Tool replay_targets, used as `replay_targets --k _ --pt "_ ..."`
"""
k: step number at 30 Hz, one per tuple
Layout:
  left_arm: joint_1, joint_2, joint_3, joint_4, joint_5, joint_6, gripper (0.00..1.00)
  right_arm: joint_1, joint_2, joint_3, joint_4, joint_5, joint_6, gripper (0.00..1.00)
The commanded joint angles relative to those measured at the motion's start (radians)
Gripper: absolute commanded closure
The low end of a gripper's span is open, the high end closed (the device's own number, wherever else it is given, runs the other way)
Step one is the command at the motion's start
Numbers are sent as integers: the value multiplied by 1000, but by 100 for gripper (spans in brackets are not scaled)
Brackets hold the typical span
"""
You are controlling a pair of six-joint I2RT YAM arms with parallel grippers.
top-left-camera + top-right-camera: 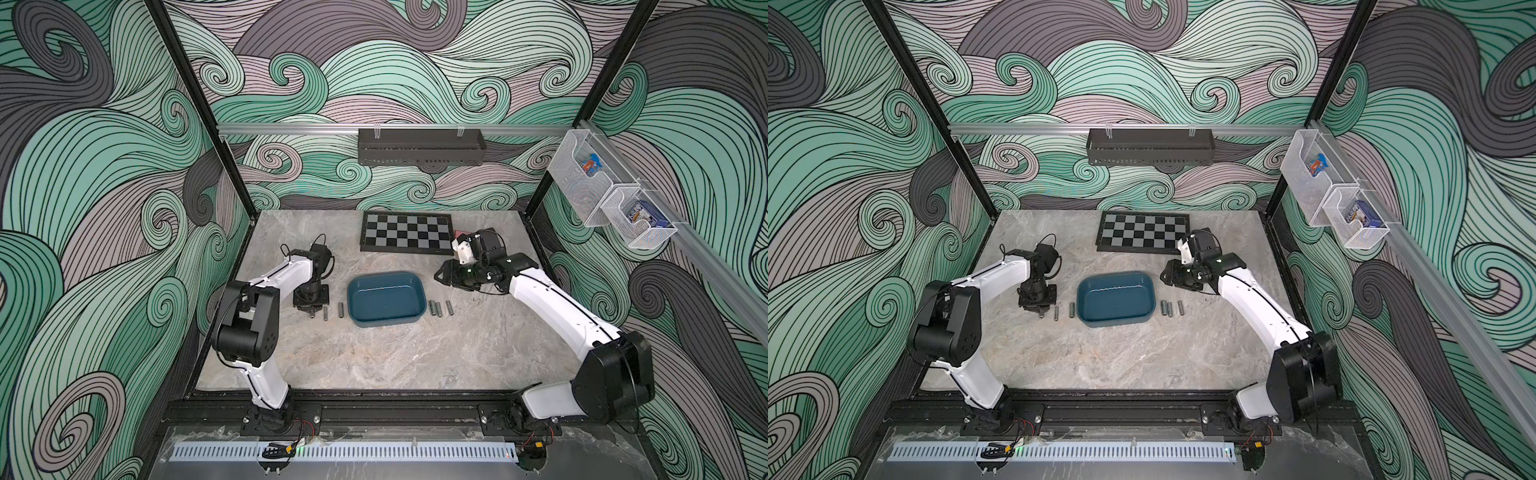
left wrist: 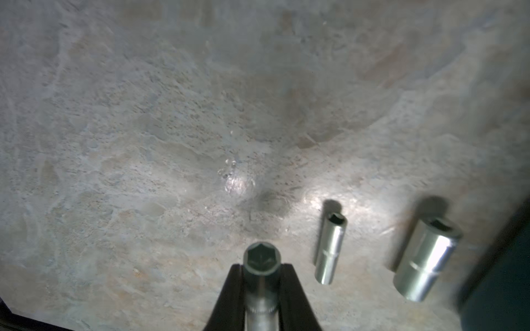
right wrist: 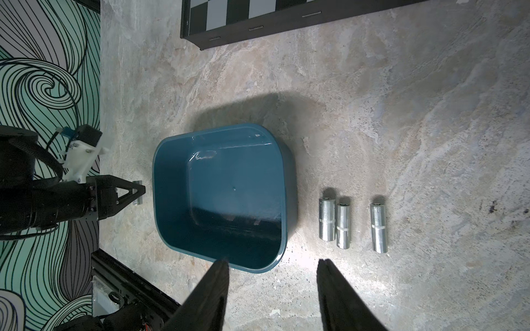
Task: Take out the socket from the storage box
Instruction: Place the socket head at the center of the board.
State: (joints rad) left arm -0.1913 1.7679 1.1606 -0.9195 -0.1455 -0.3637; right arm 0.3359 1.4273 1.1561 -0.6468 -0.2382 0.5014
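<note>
Socket (image 2: 261, 258) clamped in left gripper (image 2: 261, 268), close to table (image 1: 374, 365), left-edge side of storage box (image 1: 384, 297) | right gripper (image 3: 273, 261) apart, empty | risk: round body rolls into laid socket (image 2: 329, 249) on release

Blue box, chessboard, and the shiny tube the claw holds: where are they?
Storage box (image 1: 384, 300): a top view, bare floor inside.
Chessboard (image 1: 407, 232): a top view, middle squares.
Socket (image 2: 261, 283): left wrist view, its barrel.
</note>
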Motion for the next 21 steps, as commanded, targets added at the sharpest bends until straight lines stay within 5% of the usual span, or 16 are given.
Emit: replay_targets --k 1,7,21 --pt "15 24 29 14 22 13 100 -4 -27 -3 15 -14 3 46" --pt "32 67 26 30 29 21 100 -6 -36 -11 20 -8 8 46" --pt "56 116 36 34 70 42 60 -4 -39 -27 21 5 1 46"
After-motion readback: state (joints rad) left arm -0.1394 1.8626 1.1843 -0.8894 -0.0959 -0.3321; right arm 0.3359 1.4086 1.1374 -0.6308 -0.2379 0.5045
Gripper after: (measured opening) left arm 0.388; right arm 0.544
